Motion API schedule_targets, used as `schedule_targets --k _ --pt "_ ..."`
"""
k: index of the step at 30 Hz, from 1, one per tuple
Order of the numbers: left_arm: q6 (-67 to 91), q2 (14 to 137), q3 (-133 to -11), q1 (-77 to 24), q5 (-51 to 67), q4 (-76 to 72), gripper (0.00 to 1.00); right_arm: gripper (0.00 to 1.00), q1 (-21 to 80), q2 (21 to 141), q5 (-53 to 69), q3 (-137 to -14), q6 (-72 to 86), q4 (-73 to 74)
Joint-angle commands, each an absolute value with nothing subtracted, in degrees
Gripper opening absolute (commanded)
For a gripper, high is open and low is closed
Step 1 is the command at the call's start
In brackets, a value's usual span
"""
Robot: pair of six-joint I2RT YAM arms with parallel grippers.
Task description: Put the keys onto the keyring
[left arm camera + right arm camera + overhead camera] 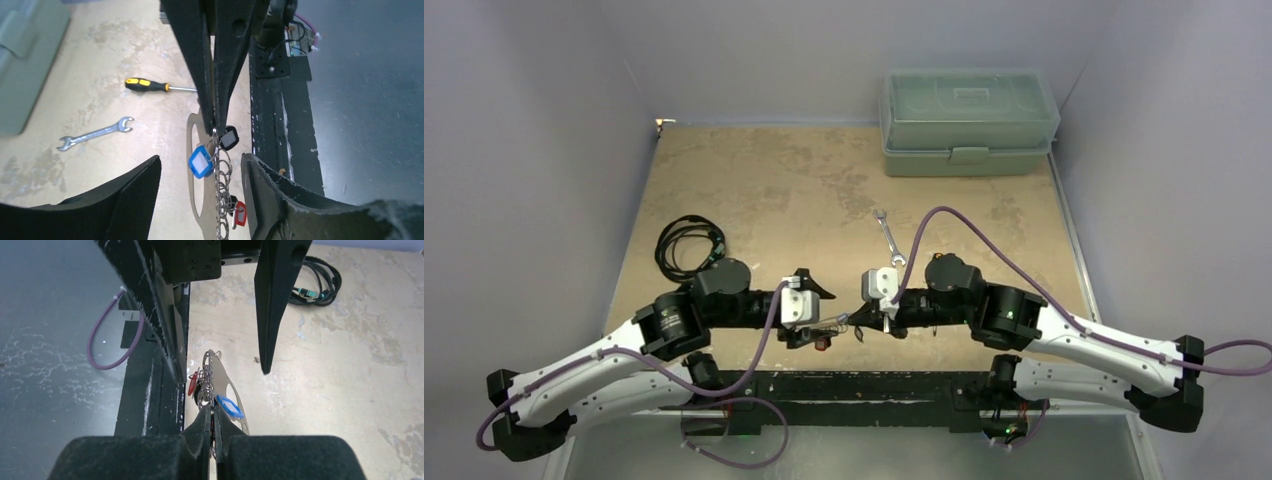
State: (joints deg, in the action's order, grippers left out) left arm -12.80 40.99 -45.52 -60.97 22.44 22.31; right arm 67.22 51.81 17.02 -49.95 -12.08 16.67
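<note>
Between the right gripper's [214, 434] closed jaws sits the keyring [219, 371], pinched by its edge and held off the counter [325, 365]. Blue, black and red keys [200, 162] hang from it. The left gripper's [201, 157] jaws stand partly open, one on each side of it.

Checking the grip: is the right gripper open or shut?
Shut: the right gripper clamps the keyring by its edge, no gap showing.
</note>
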Motion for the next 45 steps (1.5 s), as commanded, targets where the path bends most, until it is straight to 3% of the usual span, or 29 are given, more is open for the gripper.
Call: schedule_targets --k 1,12,20,24,40,45 --pt "-13.7 37.6 -45.3 -60.5 18.8 18.5 0.57 0.00 67.4 49.0 16.9 -51.9 -12.9 13.0" --pt "-16.6 39.0 -44.0 -60.0 27.0 16.0 0.49 0.00 67.4 45.6 23.1 -51.1 -13.2 10.3" --pt "-17.1 42.7 -45.3 -59.1 33.1 15.5 0.27 0.00 67.4 45.6 23.8 -50.1 -12.9 7.9" --pt "-17.0 43.1 -45.3 -58.8 33.9 15.4 0.24 0.00 67.5 45.2 23.1 -49.1 -12.2 5.6" --pt "-14.7 39.6 -45.7 -57.0 31.9 13.8 0.35 0.00 67.4 41.9 19.8 -42.6 -7.3 -4.8" --pt "-8.7 37.5 -45.3 -55.5 31.7 9.7 0.48 0.00 67.4 41.9 18.6 -41.9 -6.8 -7.2"
